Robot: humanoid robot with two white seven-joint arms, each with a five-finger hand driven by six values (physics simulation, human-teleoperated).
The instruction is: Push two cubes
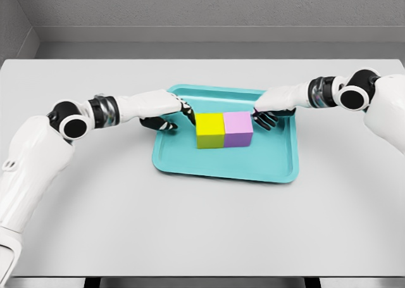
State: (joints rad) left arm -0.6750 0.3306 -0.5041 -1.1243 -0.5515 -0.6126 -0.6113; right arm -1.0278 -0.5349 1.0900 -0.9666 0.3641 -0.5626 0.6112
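Here, inside the teal tray (190, 161), the yellow cube (210, 130) and pink cube (238, 129) sit touching, side by side. My left hand (166, 112), fingers loosely spread, presses from nine o'clock; my right hand (272, 109), fingers likewise apart, presses from three o'clock.

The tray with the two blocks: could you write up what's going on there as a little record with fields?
surface: grey table
tray: teal tray, near the table's middle
yellow cube: on the tray, left of the pair
purple cube: on the tray, right of the pair
cubes: side by side, faces touching
left hand: at the yellow cube's left side, fingers relaxed, holding nothing
right hand: at the purple cube's right side, fingers relaxed, holding nothing
grasp: none; the hands flank the pair from outside
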